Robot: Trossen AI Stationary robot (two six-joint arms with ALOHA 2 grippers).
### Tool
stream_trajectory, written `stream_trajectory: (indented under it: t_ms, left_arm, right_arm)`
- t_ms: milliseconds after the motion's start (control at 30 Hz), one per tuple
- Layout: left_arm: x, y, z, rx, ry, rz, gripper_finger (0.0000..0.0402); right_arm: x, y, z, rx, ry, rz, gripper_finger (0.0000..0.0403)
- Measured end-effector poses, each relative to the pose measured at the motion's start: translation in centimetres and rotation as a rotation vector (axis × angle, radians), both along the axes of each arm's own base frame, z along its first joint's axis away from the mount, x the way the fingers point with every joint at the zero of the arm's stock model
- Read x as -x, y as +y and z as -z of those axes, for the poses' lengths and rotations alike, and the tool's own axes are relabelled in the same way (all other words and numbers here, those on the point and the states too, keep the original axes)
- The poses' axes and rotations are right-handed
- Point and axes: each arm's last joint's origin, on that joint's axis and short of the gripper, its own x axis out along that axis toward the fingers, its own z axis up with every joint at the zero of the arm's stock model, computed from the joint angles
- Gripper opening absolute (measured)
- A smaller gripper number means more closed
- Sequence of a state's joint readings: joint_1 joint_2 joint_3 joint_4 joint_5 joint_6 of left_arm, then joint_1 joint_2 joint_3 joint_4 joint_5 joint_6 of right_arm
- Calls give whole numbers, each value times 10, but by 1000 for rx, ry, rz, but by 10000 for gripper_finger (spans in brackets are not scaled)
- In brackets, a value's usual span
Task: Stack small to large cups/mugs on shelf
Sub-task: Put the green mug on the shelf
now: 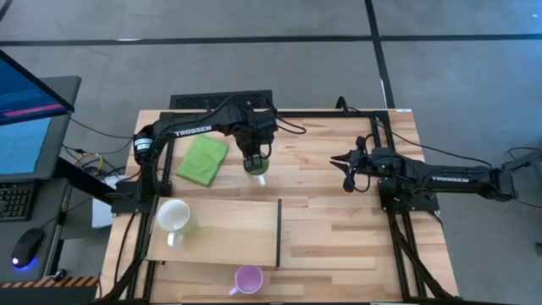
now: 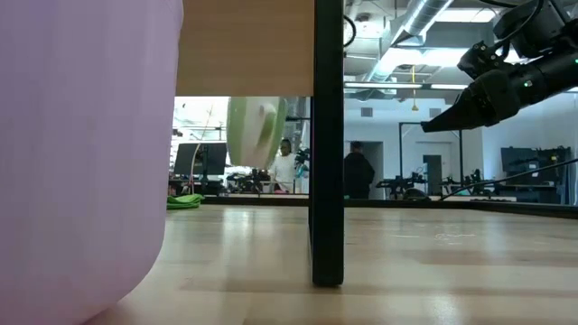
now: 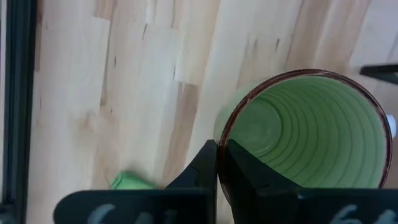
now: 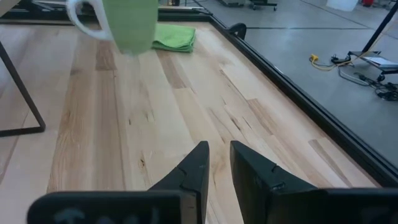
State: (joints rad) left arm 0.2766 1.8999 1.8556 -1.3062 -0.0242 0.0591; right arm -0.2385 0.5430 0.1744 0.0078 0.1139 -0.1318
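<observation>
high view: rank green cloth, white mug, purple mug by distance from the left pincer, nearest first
Measured from the left pincer, which grips the green ribbed mug by its rim:
1. Folded green cloth, just beside it toward the left arm's base.
2. White handled mug, on the pale plywood shelf's left end.
3. Light purple mug, at the table's near edge below the shelf.

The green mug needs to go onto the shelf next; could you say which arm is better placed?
Left: its gripper already grips the green mug near the shelf; the right gripper waits empty.

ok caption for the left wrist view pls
Left gripper pinches the green mug by its rim above the wooden tabletop.
</observation>
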Motion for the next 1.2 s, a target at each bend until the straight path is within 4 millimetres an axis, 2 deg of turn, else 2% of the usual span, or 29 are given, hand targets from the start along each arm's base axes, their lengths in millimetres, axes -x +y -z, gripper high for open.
stream_trajectory:
  t_ms: [233, 367, 533, 833, 1033, 1200]
  left_arm:
    - [10, -12, -33, -51, 7, 17, 0]
    - [23, -24, -57, -87, -23, 16, 0]
    - [41, -39, -74, -81, -25, 6, 0]
    - [58, -68, -91, -62, -56, 67, 0]
    - [69, -99, -103, -35, -107, 188, 0]
    - [71, -126, -104, -25, -115, 293, 0]
  right_arm:
    - [0, 0, 0, 0, 0, 0, 87]
    - [0, 0, 0, 0, 0, 0, 87]
    - [0, 0, 0, 1, -2, 0, 87]
    - [0, 0, 0, 1, -2, 1, 87]
    - [0, 0, 0, 0, 1, 3, 87]
    - [0, 0, 0, -22, -8, 11, 87]
